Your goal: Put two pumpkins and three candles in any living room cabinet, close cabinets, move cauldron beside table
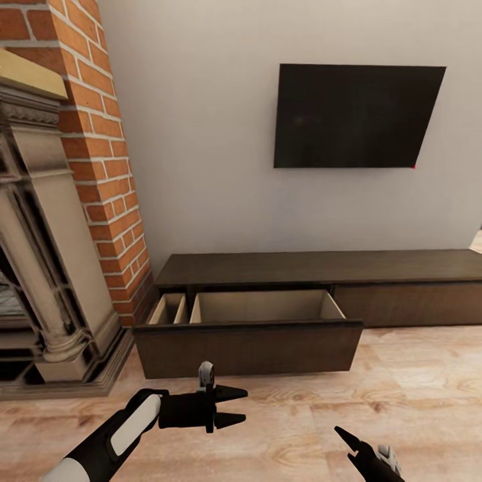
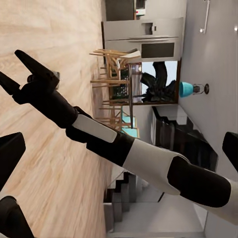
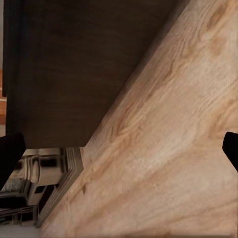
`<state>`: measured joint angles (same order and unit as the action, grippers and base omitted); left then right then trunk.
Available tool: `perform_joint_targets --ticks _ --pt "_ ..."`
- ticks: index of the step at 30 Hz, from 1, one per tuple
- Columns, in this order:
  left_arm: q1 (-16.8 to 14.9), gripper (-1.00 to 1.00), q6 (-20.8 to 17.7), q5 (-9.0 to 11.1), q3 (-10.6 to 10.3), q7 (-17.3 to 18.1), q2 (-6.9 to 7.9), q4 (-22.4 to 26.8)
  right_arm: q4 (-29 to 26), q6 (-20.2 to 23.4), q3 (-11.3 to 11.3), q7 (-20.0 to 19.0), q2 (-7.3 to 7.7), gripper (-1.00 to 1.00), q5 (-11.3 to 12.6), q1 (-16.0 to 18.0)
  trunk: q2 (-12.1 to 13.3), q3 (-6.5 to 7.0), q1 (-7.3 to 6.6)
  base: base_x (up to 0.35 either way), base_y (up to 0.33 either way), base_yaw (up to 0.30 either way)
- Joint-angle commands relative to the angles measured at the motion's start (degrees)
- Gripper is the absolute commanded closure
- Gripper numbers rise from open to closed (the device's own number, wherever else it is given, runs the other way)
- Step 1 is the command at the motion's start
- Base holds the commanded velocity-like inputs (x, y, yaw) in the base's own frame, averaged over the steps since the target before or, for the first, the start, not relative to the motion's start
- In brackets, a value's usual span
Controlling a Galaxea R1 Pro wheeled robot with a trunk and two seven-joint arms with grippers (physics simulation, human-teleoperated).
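The long, low dark-brown cabinet (image 1: 321, 268) stands against the wall. Its left drawer (image 1: 248, 348) is pulled out, and the pale beige inside looks bare. The drawer's dark front (image 3: 74, 64) also appears in the right wrist view, close above the wood floor. My left gripper (image 1: 231, 406) hovers open in front of the drawer, fingers pointing right, holding nothing. My right gripper (image 1: 345, 443) is low at the right, open and empty; it shows spread in the left wrist view (image 2: 22, 67). The pumpkins, candles, cauldron and table are out of view.
An ornate stone fireplace (image 1: 47, 268) with a brick chimney (image 1: 100, 167) stands left of the cabinet. A dark TV (image 1: 355, 117) hangs on the wall above it. Wood floor (image 1: 415, 388) lies open to the right. Off to my right are dining chairs (image 2: 116, 74) and stairs (image 2: 124, 198).
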<state>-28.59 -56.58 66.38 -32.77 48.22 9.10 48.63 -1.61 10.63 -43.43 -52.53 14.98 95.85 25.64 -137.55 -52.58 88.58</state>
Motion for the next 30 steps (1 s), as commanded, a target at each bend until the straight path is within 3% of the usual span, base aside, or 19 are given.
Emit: perform_joint_targets --ticks 1,7,9,12,15,30 --pt "-0.08 -1.00 -0.20 0.16 -0.05 0.05 -0.02 0.03 0.01 0.55 -0.33 -0.13 0.03 -1.00 0.59 0.02 0.39 0.03 -0.24 0.000 0.000 0.074" --pt "-0.56 -1.00 -0.12 0.13 0.47 -1.19 0.08 0.01 0.03 0.45 -0.34 -0.12 0.11 -1.00 0.57 0.02 2.80 0.56 -1.56 0.000 0.000 0.031" --pt "-0.96 -1.00 -0.16 0.15 2.07 -1.63 0.35 -0.01 0.06 0.27 -0.34 -0.12 0.12 -1.00 0.57 0.02 3.60 0.73 -2.00 0.000 0.000 0.005" --pt "-1.58 -1.00 -0.28 0.29 5.82 -1.81 2.66 -0.02 0.10 0.14 -0.34 -0.12 0.13 -1.00 0.61 0.02 4.80 0.99 -2.65 0.000 0.000 0.002" --pt "-1.81 -1.00 -0.35 0.58 7.53 -1.71 4.62 -0.39 0.11 0.09 -0.34 -0.12 0.13 -1.00 0.64 0.02 6.00 1.25 -3.31 0.000 0.000 0.000" --pt "-1.87 -1.00 -0.37 0.52 8.09 -1.67 5.33 -0.55 0.10 -0.91 -0.29 -0.56 0.05 -1.00 0.63 0.02 12.02 2.54 -6.61 0.000 0.000 0.000"
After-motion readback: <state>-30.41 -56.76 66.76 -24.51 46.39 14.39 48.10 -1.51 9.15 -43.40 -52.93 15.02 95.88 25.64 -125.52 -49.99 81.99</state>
